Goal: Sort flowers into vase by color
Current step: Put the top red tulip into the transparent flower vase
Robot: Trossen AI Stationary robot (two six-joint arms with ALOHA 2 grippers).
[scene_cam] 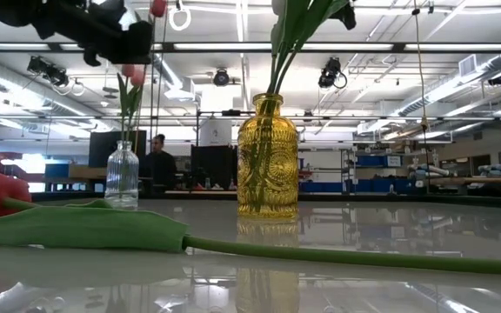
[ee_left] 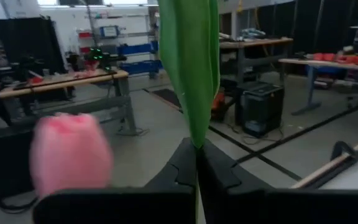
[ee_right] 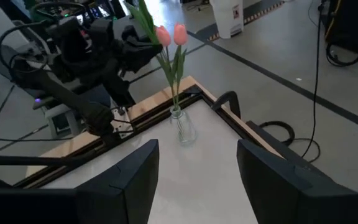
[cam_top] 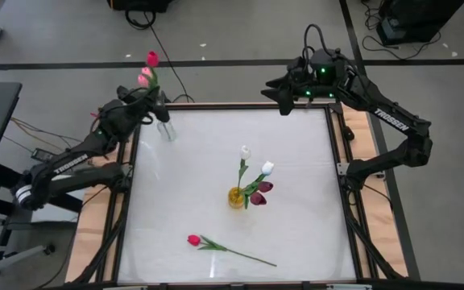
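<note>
Tulips are seen in three places. Two pink tulips (cam_top: 144, 77) stand in a clear vase (cam_top: 166, 129) at the far left corner of the worktop (cam_top: 296, 234), their heads leaning out past the worktop's edge. A third stem, with a red head (cam_top: 152, 58), is held above that vase by the left gripper (cam_top: 147, 103); in the left wrist view its fingers (ee_left: 179, 171) are closed tight on a green leaf (ee_left: 190, 62), with a blurred pink bud (ee_left: 71, 152) just beside them. In the right wrist view the clear vase (ee_right: 183, 127) is shown with pink heads (ee_right: 171, 34) upright above it and the left arm close against the stems.

A yellow vase (cam_top: 237, 196) stands near the middle of the worktop, well apart from the clear one. White tulips (cam_top: 246, 151) and two dark purple ones (cam_top: 263, 190) are held in it. In the low view the yellow vase (scene_cam: 267, 158) is shown nearer than the clear vase (scene_cam: 122, 176).

One red tulip (cam_top: 193, 240) lies flat on the worktop near the front edge, its stem (cam_top: 244, 254) pointing toward the right. Nothing touches it.

The right gripper (cam_top: 284, 98) is held over the far right corner of the worktop. Its fingers (ee_right: 132, 180) are partly open and hold nothing.
</note>
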